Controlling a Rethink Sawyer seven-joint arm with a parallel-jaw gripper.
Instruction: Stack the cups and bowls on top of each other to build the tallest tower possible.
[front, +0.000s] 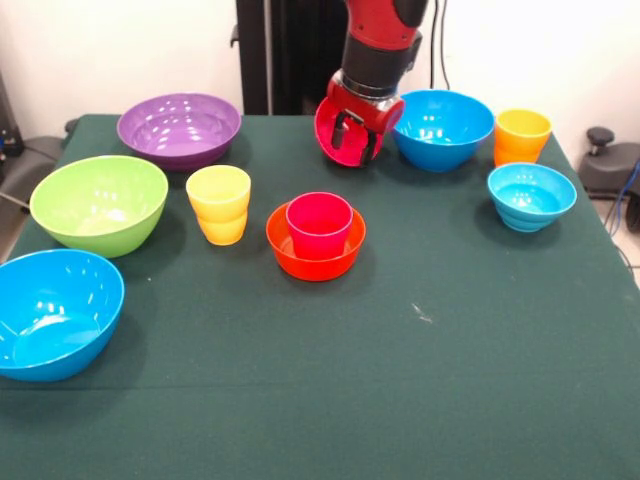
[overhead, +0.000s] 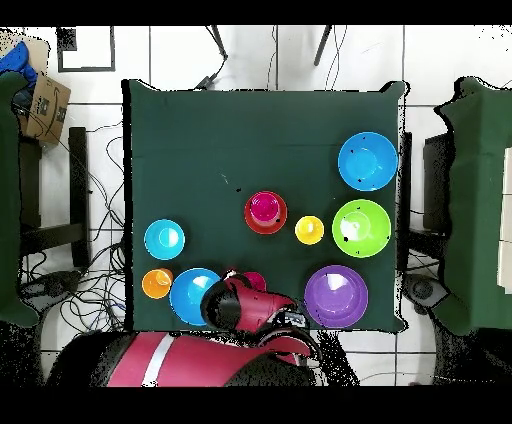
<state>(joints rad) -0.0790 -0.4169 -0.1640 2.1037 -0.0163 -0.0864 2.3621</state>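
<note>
- A dark green table (front: 420, 400) fills most of the front view, with bright plastic cups and bowls spread across it, almost all standing apart.
- The red and black arm comes down at the top centre of the front view. Its gripper (front: 352, 135) is at a small red bowl (front: 332, 128) tipped on its side, the fingers spread apart.
- Just right of the gripper stands a large blue bowl (front: 442, 128), upright.
- Further right, near the upper right, an orange cup (front: 521, 136) stands upright.
- Below the orange cup, a small light blue bowl (front: 531, 196) stands on its own.
- In the middle of the frame, a red-pink cup (front: 319, 226) stands upright inside an orange-red bowl (front: 315, 260). This is the only nested pair.
- Left of that pair, close but not touching, stands a yellow cup (front: 219, 204).
- At upper left sits a large purple bowl (front: 179, 129).
- Below it, at the left, sits a lime green bowl (front: 99, 204).
- At lower left, a second large blue bowl (front: 53, 313) stands upright, partly cut off by the frame edge.
- In the overhead view the arm (overhead: 190, 358) enters from the bottom, and its wrist covers the gripper, which lies between the blue bowl (overhead: 193, 295) and the purple bowl (overhead: 336, 296).
</note>
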